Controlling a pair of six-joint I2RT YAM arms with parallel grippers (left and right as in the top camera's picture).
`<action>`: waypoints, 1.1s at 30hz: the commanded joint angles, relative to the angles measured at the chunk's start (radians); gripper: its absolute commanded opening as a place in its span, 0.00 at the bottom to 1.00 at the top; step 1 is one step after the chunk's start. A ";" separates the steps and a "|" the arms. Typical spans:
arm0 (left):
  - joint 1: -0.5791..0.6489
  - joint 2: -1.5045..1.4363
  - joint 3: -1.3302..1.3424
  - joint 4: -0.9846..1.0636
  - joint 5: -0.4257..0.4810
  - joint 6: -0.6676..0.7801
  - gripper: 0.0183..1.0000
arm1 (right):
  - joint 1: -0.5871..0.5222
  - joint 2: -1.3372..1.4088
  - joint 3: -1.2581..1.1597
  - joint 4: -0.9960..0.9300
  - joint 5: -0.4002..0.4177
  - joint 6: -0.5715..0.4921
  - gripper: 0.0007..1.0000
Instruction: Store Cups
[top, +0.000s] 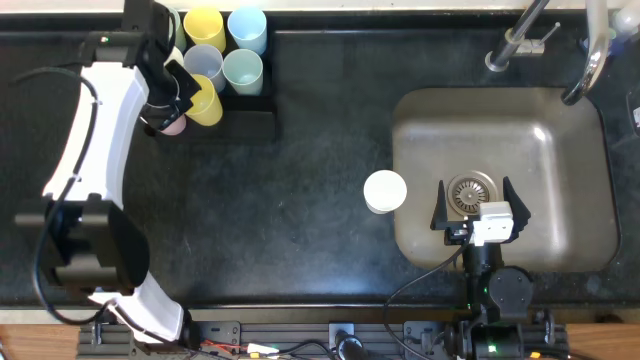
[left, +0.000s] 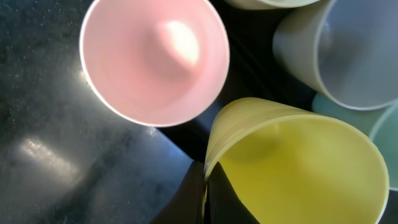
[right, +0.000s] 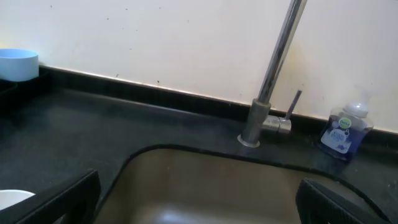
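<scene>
Yellow cup (left: 298, 168), rim clamped in the left gripper (left: 204, 193), hangs tilted — it may clip the pink cup (left: 155, 62) alongside.

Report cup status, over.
Left claw shut on yellow cup, at the crowded rack beside pink cup. Right claw open over sink. White cup on counter by sink.

Sink (top: 560, 150); faucet (right: 268, 79); soap bottle (right: 345, 132)
</scene>
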 joint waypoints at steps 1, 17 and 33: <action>0.009 0.048 0.002 0.006 -0.005 -0.008 0.02 | 0.005 -0.006 -0.013 0.005 -0.006 -0.003 1.00; 0.009 0.118 0.002 0.046 -0.019 -0.008 0.02 | 0.005 -0.006 -0.013 0.005 -0.006 -0.003 1.00; 0.002 0.098 0.002 0.047 -0.020 -0.007 0.98 | 0.005 -0.006 -0.013 0.005 -0.006 -0.003 1.00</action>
